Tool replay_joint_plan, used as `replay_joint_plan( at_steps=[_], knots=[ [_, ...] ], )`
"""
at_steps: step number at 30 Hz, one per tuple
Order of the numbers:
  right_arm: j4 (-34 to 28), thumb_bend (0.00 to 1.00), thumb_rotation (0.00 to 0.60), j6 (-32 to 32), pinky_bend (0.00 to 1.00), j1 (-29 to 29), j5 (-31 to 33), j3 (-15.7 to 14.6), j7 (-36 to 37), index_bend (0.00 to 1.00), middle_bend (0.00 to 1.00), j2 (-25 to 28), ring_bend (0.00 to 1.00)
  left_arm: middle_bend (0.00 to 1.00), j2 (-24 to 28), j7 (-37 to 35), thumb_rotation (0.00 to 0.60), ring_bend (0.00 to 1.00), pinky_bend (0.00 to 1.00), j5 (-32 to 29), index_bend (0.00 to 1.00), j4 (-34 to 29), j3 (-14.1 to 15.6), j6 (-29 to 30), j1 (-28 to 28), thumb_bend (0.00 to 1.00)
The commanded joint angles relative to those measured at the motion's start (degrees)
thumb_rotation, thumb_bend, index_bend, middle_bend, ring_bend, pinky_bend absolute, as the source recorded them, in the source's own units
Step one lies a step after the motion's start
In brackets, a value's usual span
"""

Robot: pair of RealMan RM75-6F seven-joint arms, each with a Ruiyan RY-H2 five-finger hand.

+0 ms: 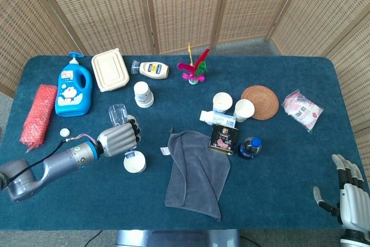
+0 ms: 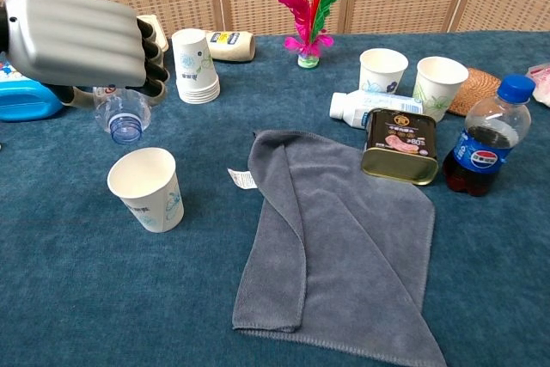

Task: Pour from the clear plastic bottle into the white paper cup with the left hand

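Chest view shows the left hand (image 2: 82,36) wrapped round the clear plastic bottle (image 2: 120,113), tipped neck-down, its open mouth above the white paper cup (image 2: 146,188). The right hand (image 1: 350,198) hangs empty, fingers apart.

We see the left robot hand (image 1: 118,138) holding the clear plastic bottle (image 1: 122,126) tipped over the white paper cup (image 1: 134,163), near the table's (image 1: 87,201) left edge. The right robot hand (image 1: 348,192) hangs with fingers apart at the front right corner.
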Motion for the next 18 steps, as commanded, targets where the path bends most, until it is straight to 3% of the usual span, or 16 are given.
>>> replay_joint_plan(
  at_steps=[1,18],
  knots=[
    [0.01,0.39,0.6,-0.05,0.0,0.0,-0.03,-0.01,0.02,0.0,0.03,-0.06,0.0,0.4,0.09,0.73,0.6,0.34,0.33,-0.16,0.44,0.11,-0.05,-0.41,-0.15,0.46],
    [0.31,0.39,0.6,-0.46,0.0,0.09,0.3,0.13,-0.02,0.0,0.03,-0.5,0.0,0.41,0.63,3.04,0.6,0.34,0.33,0.37,0.47,-0.06,-0.02,-1.62,-1.22,0.47]
  ],
)
